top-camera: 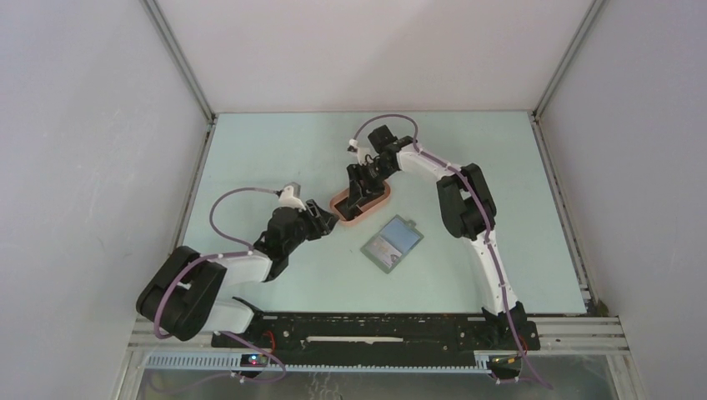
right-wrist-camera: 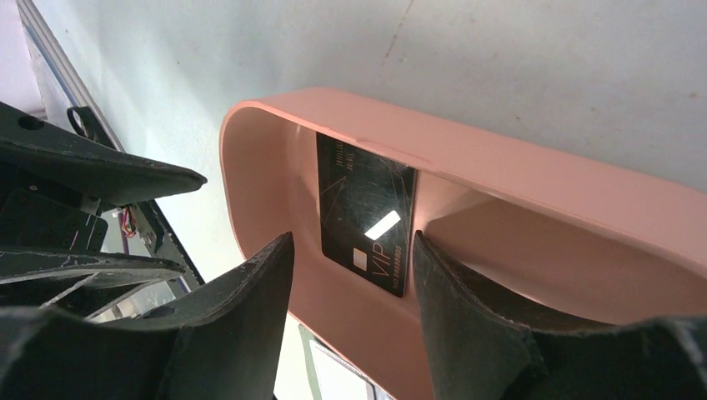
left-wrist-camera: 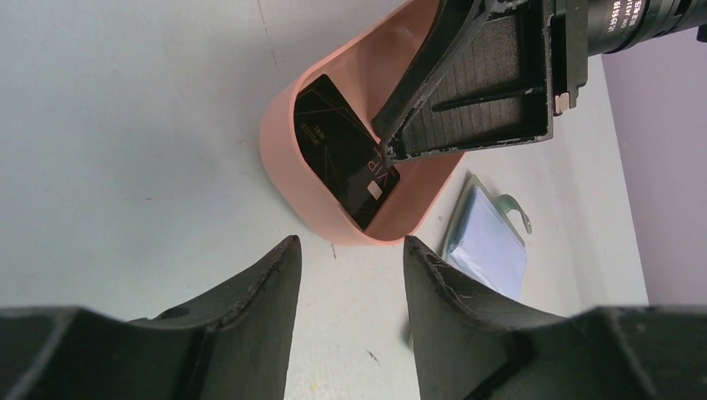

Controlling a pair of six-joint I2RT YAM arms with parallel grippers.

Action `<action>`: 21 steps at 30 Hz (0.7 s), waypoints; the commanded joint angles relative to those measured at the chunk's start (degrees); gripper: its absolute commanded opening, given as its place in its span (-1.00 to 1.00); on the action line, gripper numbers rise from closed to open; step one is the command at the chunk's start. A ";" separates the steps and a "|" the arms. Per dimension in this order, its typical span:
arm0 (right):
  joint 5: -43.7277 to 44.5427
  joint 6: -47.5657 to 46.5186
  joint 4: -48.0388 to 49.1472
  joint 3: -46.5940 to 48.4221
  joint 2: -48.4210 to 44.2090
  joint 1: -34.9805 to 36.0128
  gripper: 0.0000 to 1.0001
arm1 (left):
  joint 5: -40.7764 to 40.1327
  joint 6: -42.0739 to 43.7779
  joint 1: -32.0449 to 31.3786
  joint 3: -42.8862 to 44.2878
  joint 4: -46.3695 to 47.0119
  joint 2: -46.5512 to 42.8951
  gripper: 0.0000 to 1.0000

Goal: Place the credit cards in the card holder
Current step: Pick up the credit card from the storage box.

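Note:
A black credit card (right-wrist-camera: 367, 212) with gold "VIP" lettering lies slanted inside the pink oblong tray (right-wrist-camera: 500, 167); it also shows in the left wrist view (left-wrist-camera: 338, 150). My right gripper (right-wrist-camera: 352, 242) is open and reaches down into the tray (top-camera: 343, 218), one fingertip (left-wrist-camera: 385, 146) at the card's edge. The grey-green card holder (top-camera: 392, 243) lies open on the table right of the tray, its bluish inside up (left-wrist-camera: 488, 242). My left gripper (left-wrist-camera: 350, 250) is open and empty, just outside the tray's near-left end (top-camera: 327, 215).
White walls with metal rails enclose the pale green table (top-camera: 275, 158). The right arm (top-camera: 463, 200) arches over the table right of the holder. The black base rail (top-camera: 375, 329) runs along the near edge.

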 commanded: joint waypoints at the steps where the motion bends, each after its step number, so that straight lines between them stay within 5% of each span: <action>1: -0.07 1.52 0.23 1.76 0.83 -0.67 0.26 | 1.09 -0.58 0.70 3.88 0.00 1.13 0.06; 21: 2.12 0.65 -1.16 5.90 5.58 0.26 0.18 | -0.42 -0.24 1.01 7.97 -3.72 6.35 0.03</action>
